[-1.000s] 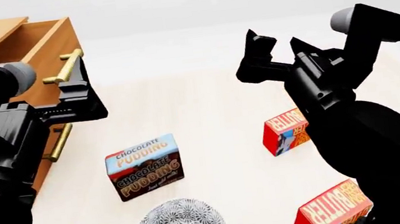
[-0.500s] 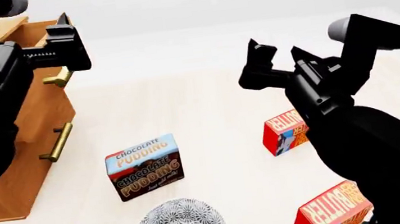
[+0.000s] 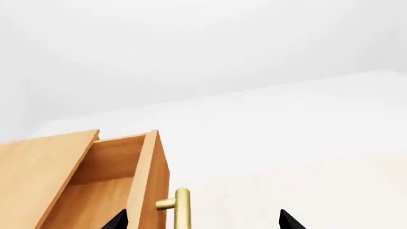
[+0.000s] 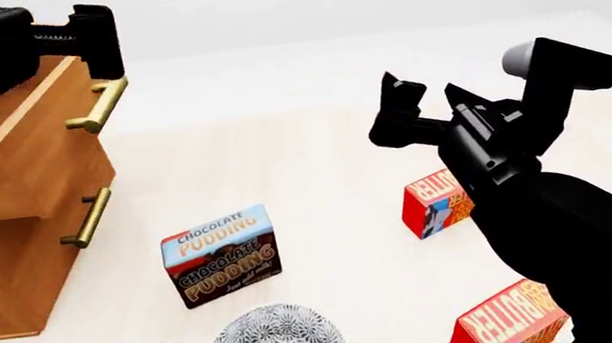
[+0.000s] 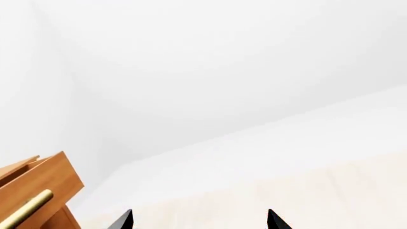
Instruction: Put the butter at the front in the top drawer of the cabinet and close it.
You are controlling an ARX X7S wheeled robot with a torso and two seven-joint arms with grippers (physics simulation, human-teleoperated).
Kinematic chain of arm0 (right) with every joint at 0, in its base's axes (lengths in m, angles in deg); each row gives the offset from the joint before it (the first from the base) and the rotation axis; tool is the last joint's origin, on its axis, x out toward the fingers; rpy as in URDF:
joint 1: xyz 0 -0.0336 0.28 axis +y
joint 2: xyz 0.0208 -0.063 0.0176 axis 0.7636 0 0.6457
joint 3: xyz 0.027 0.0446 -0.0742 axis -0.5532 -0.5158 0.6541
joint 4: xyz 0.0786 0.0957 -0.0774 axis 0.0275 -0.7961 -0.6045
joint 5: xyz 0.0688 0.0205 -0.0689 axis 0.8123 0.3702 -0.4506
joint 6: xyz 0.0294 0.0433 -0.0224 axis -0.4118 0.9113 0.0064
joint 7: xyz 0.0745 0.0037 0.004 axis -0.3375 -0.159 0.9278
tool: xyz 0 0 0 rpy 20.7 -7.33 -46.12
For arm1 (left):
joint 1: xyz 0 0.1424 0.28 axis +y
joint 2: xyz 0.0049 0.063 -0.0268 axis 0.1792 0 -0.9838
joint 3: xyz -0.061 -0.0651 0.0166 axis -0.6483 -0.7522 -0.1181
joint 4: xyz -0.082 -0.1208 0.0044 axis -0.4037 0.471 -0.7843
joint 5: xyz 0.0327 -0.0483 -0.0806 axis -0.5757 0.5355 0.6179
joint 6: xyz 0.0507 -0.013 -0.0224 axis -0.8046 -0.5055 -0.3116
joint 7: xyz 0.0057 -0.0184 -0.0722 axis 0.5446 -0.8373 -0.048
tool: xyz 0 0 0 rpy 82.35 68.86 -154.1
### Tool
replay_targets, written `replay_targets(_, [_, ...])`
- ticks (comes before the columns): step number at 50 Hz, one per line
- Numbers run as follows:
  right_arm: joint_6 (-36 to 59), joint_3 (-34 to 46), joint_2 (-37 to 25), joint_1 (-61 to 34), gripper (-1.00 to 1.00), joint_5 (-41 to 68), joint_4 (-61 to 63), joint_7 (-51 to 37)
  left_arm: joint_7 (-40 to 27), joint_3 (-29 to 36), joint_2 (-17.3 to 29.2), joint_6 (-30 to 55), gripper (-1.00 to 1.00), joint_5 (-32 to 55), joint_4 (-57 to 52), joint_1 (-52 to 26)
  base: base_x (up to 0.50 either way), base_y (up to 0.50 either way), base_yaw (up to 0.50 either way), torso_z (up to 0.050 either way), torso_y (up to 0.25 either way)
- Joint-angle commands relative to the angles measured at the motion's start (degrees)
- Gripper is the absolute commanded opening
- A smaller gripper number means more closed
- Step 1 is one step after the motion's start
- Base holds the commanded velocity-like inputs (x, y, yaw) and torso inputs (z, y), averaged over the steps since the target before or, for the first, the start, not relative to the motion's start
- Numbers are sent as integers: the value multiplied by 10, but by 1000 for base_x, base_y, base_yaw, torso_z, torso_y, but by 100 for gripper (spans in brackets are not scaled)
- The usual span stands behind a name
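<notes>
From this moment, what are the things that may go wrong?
1. Two like butter cartons lie on the floor; the right gripper may take the far one and not the front butter.
2. The right arm partly covers both cartons in the head view, so aiming may be poor.
3. The left gripper hangs, jaws open, by the open top drawer and its handle; it may bump the drawer shut too early.

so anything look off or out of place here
Nothing is spilled or damaged. The top drawer of the cabinet stands pulled out, as the task needs. The pudding box and both butter cartons sit slightly askew on the floor, all upright and intact.
</notes>
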Motion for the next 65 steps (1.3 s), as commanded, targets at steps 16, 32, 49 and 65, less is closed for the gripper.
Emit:
replay_targets(16, [-31,2,-10,18,100,5,-26,10,175,238,25,-42,100,-84,218,-134,0,0,0,0,0])
replay_targets(32, [-44,16,-14,18,100,0,-45,12,255,311,-12,-131,100,-132,379,-150,0,0,0,0,0])
replay_targets(49, [-61,31,-16,16,100,-7,-63,13,321,342,-76,-242,100,-175,592,-189,0,0,0,0,0])
replay_targets(65, [-72,47,-15,13,100,-9,-81,14,341,331,-96,-297,100,-201,680,-183,0,0,0,0,0])
